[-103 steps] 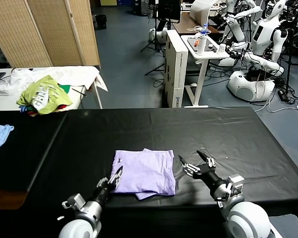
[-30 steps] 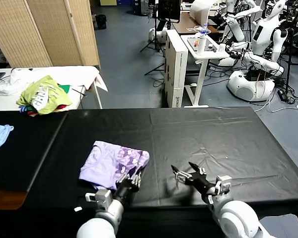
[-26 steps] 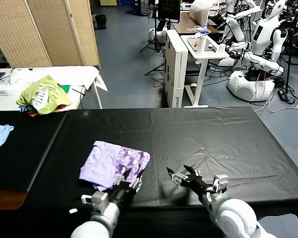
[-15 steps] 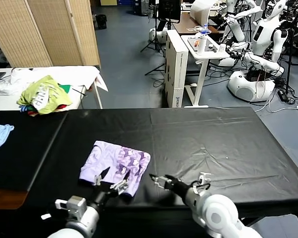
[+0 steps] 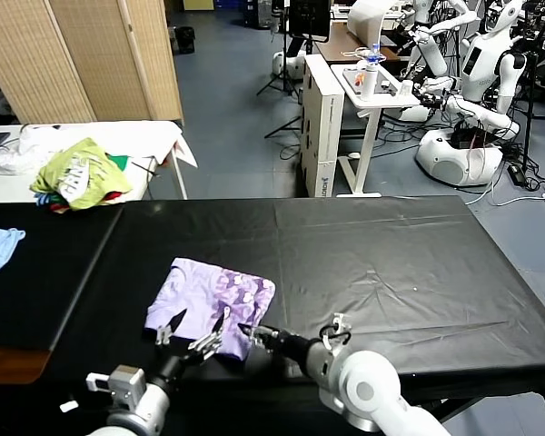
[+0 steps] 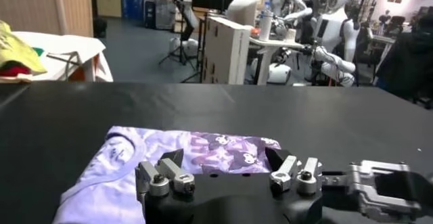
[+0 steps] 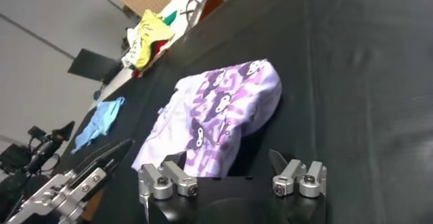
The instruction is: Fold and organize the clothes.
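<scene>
Far left: blue cloth [image 5: 0, 248] lying at the table's left edge, well apart from everything else.
Side table: white table [image 5: 154, 136] behind the work table, carrying a heap of yellow-green clothes [image 5: 79, 174].
Table: black-covered table [image 5: 391, 245], wide, with creases in the cover on its right half.
Clothes: one folded lavender T-shirt [image 5: 200, 295] lying left of centre near the table's front edge (its print shows on the right half of the bundle, its plain part on the left).
Left gripper: left gripper [image 5: 189, 329] low at the front edge of the bundle, jaws spread wide apart with nothing between them.
Right gripper: right gripper [image 5: 252, 333] just beside the bundle's front right corner, reaching in from the right; jaws stand partly apart, and whether they touch the cloth I cannot tell from the head view.
Background: white robots [image 5: 472, 100] and a white cart [image 5: 372, 91] stand on the blue floor beyond the table.
</scene>
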You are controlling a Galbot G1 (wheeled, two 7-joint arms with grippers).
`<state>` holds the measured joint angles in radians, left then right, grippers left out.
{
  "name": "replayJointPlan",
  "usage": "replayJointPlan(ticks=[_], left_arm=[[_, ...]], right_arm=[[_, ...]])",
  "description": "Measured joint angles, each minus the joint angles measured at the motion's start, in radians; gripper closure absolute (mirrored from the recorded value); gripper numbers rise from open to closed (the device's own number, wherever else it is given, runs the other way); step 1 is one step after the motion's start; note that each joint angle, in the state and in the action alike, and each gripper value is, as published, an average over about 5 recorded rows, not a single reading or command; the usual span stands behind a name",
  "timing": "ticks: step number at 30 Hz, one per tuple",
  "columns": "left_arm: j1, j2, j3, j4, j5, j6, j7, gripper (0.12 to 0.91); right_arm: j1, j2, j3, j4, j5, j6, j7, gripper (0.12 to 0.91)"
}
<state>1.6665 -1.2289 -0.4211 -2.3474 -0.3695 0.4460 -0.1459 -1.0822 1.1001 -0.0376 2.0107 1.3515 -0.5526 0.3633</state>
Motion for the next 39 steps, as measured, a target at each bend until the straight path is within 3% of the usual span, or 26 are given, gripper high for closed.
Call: replayJointPlan(ticks=[5,8,15,19,27,39], left_arm=[[0.011,0.000,-0.022,0.001,0.000,-0.003,-0.001,0.123],[0.013,-0.004,-0.030,0.004,0.000,-0.003,-0.002,0.123],[0.023,-0.008,-0.052,0.009,-0.001,-0.003,-0.006,0.123],[0.033,-0.008,-0.070,0.005,-0.004,-0.001,-0.008,0.123],[0.027,-0.005,-0.101,0.007,-0.028,0.003,-0.019,0.123],[0.011,-0.015,-0.115,0.023,-0.041,0.007,-0.023,0.123]], right_arm=[[0.016,-0.005,0.009,0.009,0.006,-0.014,-0.003,0.822],[0.032,-0.001,0.018,0.007,0.020,-0.022,-0.006,0.883],[0.052,-0.022,0.025,0.022,0.121,-0.098,-0.042,0.883],[0.035,-0.075,0.040,0.051,0.171,-0.139,-0.026,0.883],[0.022,-0.217,0.142,0.046,0.113,-0.159,0.033,0.883],[0.023,-0.277,0.229,0.019,0.052,-0.184,0.066,0.883]])
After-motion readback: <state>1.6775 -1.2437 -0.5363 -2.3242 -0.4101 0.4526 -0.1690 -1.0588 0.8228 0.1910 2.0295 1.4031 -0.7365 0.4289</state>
